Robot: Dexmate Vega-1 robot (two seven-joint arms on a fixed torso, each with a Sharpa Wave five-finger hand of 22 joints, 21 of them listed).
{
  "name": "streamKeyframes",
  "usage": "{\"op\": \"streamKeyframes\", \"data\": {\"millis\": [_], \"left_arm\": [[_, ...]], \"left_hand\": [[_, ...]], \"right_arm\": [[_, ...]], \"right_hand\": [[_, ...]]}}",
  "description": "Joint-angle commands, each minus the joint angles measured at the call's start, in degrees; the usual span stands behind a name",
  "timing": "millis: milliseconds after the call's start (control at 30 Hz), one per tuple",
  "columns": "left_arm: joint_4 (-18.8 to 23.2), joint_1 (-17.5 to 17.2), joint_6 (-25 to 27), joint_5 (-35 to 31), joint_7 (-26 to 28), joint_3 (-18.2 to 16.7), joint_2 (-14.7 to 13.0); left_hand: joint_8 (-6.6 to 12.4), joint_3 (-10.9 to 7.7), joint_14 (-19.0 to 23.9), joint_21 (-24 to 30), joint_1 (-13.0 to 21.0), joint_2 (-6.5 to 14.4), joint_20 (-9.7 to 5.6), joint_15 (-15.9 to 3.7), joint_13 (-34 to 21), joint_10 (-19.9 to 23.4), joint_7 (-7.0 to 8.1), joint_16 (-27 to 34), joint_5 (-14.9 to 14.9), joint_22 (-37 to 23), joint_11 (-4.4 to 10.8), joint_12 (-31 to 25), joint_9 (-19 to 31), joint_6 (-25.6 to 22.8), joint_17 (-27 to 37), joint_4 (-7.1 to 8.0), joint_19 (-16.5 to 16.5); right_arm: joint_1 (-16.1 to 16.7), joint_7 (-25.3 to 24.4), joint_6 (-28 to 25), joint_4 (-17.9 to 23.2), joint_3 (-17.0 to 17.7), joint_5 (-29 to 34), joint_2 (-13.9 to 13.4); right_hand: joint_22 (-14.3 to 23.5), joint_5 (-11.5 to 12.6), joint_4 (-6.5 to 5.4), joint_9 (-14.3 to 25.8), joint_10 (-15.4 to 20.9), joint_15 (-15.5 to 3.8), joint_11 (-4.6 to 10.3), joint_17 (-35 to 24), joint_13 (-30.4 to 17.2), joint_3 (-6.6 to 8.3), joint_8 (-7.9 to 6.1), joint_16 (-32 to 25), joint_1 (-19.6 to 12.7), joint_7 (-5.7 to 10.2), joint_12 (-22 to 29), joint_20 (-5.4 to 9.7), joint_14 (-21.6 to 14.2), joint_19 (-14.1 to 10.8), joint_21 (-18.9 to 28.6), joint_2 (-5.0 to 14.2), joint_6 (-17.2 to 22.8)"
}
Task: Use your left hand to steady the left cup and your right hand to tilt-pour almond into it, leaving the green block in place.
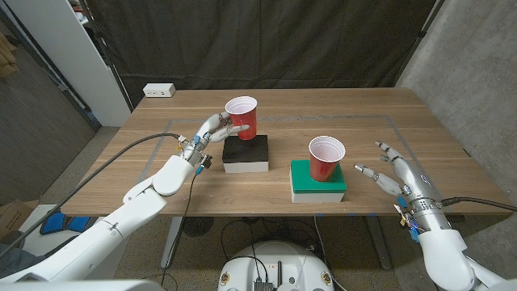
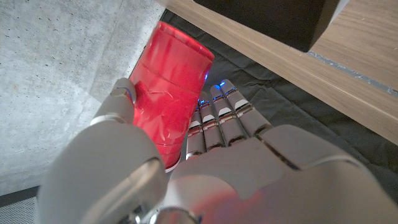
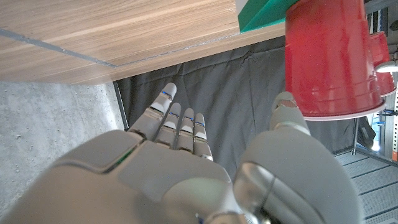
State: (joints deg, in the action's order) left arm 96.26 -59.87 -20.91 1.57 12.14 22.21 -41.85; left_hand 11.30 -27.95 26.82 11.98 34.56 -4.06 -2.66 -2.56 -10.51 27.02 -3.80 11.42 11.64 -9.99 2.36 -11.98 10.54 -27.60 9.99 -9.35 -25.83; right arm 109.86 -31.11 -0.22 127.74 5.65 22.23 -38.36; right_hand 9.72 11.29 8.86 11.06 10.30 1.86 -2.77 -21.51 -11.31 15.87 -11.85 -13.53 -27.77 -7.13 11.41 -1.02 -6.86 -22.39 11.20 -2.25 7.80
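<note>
Your left hand (image 1: pixel 212 133) grips the left cup (image 1: pixel 241 118) above its black block (image 1: pixel 245 153), so steadying's done, but your right hand (image 1: pixel 396 172) hangs open beside the right cup (image 1: pixel 325 158) on the green block (image 1: pixel 317 183) — grasp and pour remain.

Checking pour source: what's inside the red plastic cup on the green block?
Red plastic cup on the green block: only its white inner wall shows. Its bottom is hidden by the rim angle, so almonds can't be confirmed.
</note>
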Motion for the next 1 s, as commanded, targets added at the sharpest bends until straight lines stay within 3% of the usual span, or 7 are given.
{"op": "streamKeyframes", "data": {"millis": [33, 467, 1000], "left_arm": [[-0.7, 0.2, -0.9, 0.0, 0.4, 0.1, 0.6], [-0.8, 0.6, -0.6, 0.3, 0.2, 0.4, 1.0], [0.1, -1.1, -0.6, 0.6, 1.5, -0.4, 1.0]], "left_hand": [[-0.10, 0.07, 0.6, 0.1, 0.4, 0.3, -1.68, -2.88, -0.3, 0.5, 0.06, -0.1, 0.2, -0.3, -0.06, 0.2, 0.1, -0.4, 0.3, -0.07, -0.5], [-0.20, 0.28, 0.2, 0.0, 0.6, 0.5, -1.58, -2.84, -0.4, 0.4, 0.10, -0.3, 0.2, -0.3, -0.18, 0.3, 0.1, -0.3, 0.3, -0.12, -0.3], [-0.23, 0.56, 0.1, -0.1, 0.7, 0.6, -1.41, -2.59, -0.4, 0.2, 0.11, -0.3, 0.3, -0.4, -0.22, 0.4, 0.2, -0.3, 0.3, -0.10, -0.2]], "right_arm": [[3.5, 1.1, 1.9, 2.0, 1.1, 3.2, 3.9], [3.3, 3.4, 3.7, 1.7, 1.2, 4.6, 5.1], [-0.8, 6.1, 6.1, -0.6, -1.1, 4.2, 3.9]], "right_hand": [[0.3, 0.3, 0.26, 0.2, -0.2, 0.03, 0.11, -0.1, -0.3, 0.13, 0.18, 0.1, -0.8, 0.02, 0.0, -0.15, 0.1, 0.3, -0.1, 0.05, -0.4], [0.3, 0.3, 0.19, 0.2, -0.2, 0.22, 0.11, -0.1, -0.3, 0.09, 0.18, 0.1, -0.9, 0.01, 0.0, -0.24, 0.1, 0.3, 0.0, -0.10, -0.5], [0.3, 0.3, 0.07, 0.2, -0.4, 0.35, -0.16, 0.0, -0.3, -0.05, 0.23, 0.2, -1.0, -0.22, 0.0, -0.30, 0.3, 0.5, -0.1, -0.35, -0.7]]}}
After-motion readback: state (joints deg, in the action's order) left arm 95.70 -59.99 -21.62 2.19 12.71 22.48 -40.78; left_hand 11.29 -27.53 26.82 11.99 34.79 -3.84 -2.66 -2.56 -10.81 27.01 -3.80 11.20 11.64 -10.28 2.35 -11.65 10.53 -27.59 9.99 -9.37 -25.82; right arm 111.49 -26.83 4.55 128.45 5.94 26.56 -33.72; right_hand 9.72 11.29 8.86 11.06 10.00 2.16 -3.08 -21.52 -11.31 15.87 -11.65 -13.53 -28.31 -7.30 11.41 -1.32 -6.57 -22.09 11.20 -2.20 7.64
